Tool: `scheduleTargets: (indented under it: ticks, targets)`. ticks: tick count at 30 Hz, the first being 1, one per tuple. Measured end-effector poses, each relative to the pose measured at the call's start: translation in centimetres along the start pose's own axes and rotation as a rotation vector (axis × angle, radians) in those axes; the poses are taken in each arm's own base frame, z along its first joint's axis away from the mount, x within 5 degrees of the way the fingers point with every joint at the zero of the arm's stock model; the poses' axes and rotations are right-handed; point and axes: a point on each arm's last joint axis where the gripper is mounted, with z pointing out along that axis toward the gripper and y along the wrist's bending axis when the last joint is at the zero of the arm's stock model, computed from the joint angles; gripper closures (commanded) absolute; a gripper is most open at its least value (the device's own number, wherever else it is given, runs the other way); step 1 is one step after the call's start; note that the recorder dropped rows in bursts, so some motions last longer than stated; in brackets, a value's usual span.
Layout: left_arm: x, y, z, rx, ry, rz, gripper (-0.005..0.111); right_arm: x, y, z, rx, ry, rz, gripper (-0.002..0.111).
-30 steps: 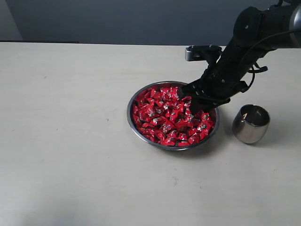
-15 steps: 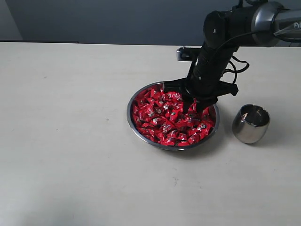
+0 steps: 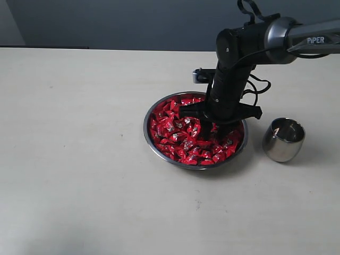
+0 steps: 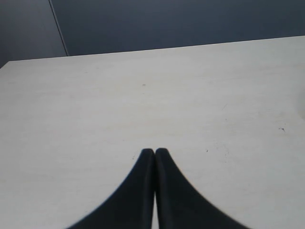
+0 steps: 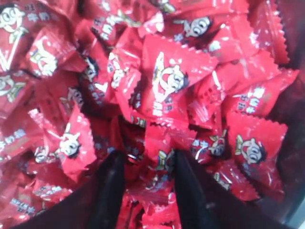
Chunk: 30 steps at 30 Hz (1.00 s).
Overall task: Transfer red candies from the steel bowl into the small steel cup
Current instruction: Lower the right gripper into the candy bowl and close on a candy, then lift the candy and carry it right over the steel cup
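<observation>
Red candies are seen heaped in the steel bowl, set right of the surface's middle. The small steel cup stands just beside it toward the right edge, and no red is seen in its mouth. Within the last second the right arm has been swung from the bowl's cup-side rim to stand upright over the heap, and its jaws have been lowered into the sweets.

In the left wrist view, the left jaws are shown closed tip to tip over bare surface, with none of the task's things in sight.

In the right wrist view, the right jaws are shown parted, tips sunk among the candies, a wrapper lying between them but not yet pinched. A pick is judged to be at hand, with the carry to the cup still to be made.
</observation>
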Motion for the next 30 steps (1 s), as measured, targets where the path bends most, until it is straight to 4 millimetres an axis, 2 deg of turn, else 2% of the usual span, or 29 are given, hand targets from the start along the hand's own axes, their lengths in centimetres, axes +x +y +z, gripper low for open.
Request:
scheduleTargets:
  ticks: [9,15,17,23,30]
  targets:
    - [0.0,0.0,0.0,0.000,0.000,0.000,0.106,-0.1,0.0,0.0,0.013,-0.012,-0.012,0.079]
    - [0.0,0.0,0.0,0.000,0.000,0.000,0.106,-0.1,-0.2,1.0,0.028,0.015,-0.012,0.079]
    - [0.0,0.0,0.0,0.000,0.000,0.000,0.106,-0.1,-0.2,1.1,0.030,0.021,-0.012,0.084]
    - [0.0,0.0,0.0,0.000,0.000,0.000,0.106,-0.2,-0.2,1.1,0.034,0.020,-0.014,0.108]
    - [0.0,0.0,0.0,0.000,0.000,0.000,0.106,-0.2,-0.3,1.1,0.048,0.020,-0.029,0.109]
